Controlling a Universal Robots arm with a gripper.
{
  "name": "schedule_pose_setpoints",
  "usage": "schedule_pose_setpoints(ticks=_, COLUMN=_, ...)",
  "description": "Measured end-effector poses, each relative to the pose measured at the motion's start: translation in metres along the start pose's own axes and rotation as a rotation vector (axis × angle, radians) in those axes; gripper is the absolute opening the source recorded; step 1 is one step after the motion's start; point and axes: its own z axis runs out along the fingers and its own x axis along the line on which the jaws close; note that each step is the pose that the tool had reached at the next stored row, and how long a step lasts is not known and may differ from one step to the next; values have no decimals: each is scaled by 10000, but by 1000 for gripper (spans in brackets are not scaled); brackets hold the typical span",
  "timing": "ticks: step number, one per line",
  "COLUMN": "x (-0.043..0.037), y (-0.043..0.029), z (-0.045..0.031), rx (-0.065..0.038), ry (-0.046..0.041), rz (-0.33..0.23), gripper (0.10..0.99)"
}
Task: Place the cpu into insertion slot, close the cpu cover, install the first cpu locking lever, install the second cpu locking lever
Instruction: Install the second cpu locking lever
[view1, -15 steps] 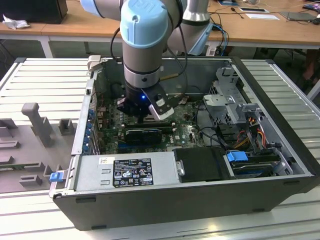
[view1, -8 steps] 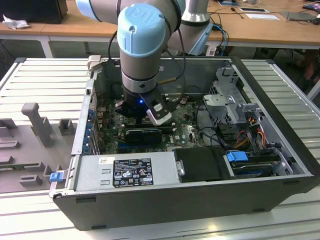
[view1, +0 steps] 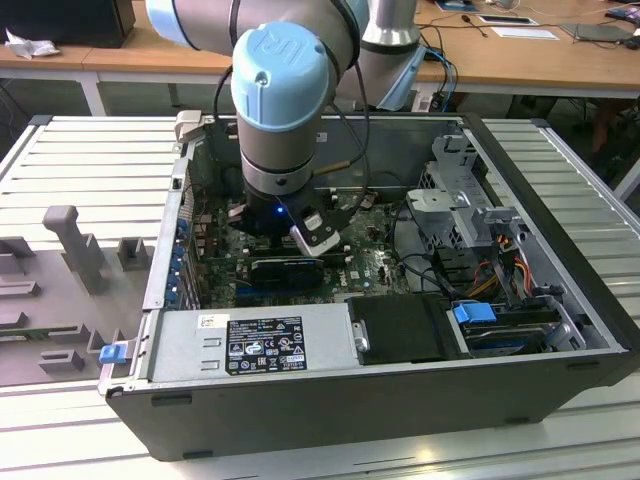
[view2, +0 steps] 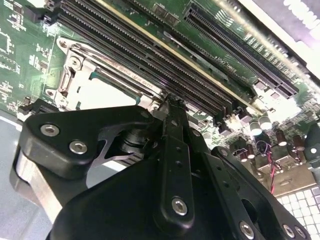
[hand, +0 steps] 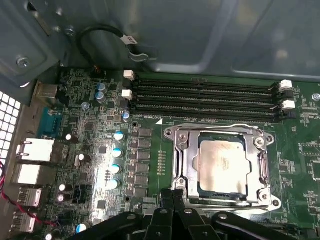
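Already the cpu (hand: 223, 166) lies flat in the insertion slot (hand: 186, 165), its pale metal face showing through the square opening of the cpu cover (hand: 262, 165), which lies down over the socket as a silvery frame around the chip. In the second wrist view the same socket (view2: 75, 75) appears at a slant, with the pale chip face (view2: 107, 92) partly hidden behind the black linkage of the gripper (view2: 172, 102). Its fingers (hand: 172, 197) are pressed together, nothing between them, and their tips stand just at the near edge of the socket frame in the first wrist view. Four long black memory slots (hand: 205, 97) run beside the socket, with the green circuit board (hand: 95, 150) spreading around them, dotted with small round capacitors (hand: 117, 152). In the exterior view the arm (view1: 285, 90), with its pale blue joint cap, reaches down into the open grey computer case (view1: 560, 300), which lies on a ribbed metal table (view1: 90, 160). A silver power supply box (view1: 250, 345) and a black shroud (view1: 400, 330) sit along the case's near side, and a wooden desk (view1: 520, 50) stands behind.
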Motion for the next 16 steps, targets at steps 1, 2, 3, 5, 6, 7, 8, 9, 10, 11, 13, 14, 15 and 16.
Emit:
schedule_pose_setpoints(ticks=1, x=7, y=-4, z=11, rx=-69, ry=-3, rz=-1, gripper=106)
schedule_pose_setpoints(ticks=2, x=11, y=-6, z=24, rx=-126, ry=-8, rz=-2, gripper=106)
schedule_pose_setpoints(ticks=3, x=15, y=-8, z=32, rx=-150, ry=-9, rz=-1, gripper=106)
schedule_pose_setpoints(ticks=5, x=19, y=-10, z=36, rx=-167, ry=-9, rz=-1, gripper=106)
schedule_pose_setpoints(ticks=6, x=20, y=-6, z=21, rx=-166, ry=-9, rz=-2, gripper=106)
schedule_pose_setpoints(ticks=7, x=19, y=8, z=-22, rx=-168, ry=-9, rz=-2, gripper=106)
schedule_pose_setpoints(ticks=8, x=19, y=16, z=-48, rx=-168, ry=-9, rz=-1, gripper=106)
schedule_pose_setpoints(ticks=9, x=18, y=29, z=-90, rx=-168, ry=-10, rz=-1, gripper=106)
schedule_pose_setpoints(ticks=10, x=18, y=41, z=-126, rx=-169, ry=-9, rz=-1, gripper=106)
schedule_pose_setpoints(ticks=11, x=18, y=49, z=-151, rx=-167, ry=-8, rz=0, gripper=106)
schedule_pose_setpoints(ticks=13, x=17, y=70, z=-217, rx=-168, ry=-6, rz=1, gripper=106)
schedule_pose_setpoints(ticks=14, x=17, y=74, z=-231, rx=-167, ry=-4, rz=1, gripper=106)
schedule_pose_setpoints(ticks=15, x=16, y=74, z=-232, rx=-169, ry=-5, rz=0, gripper=106)
schedule_pose_setpoints(ticks=16, x=16, y=75, z=-232, rx=-171, ry=-6, rz=1, gripper=106)
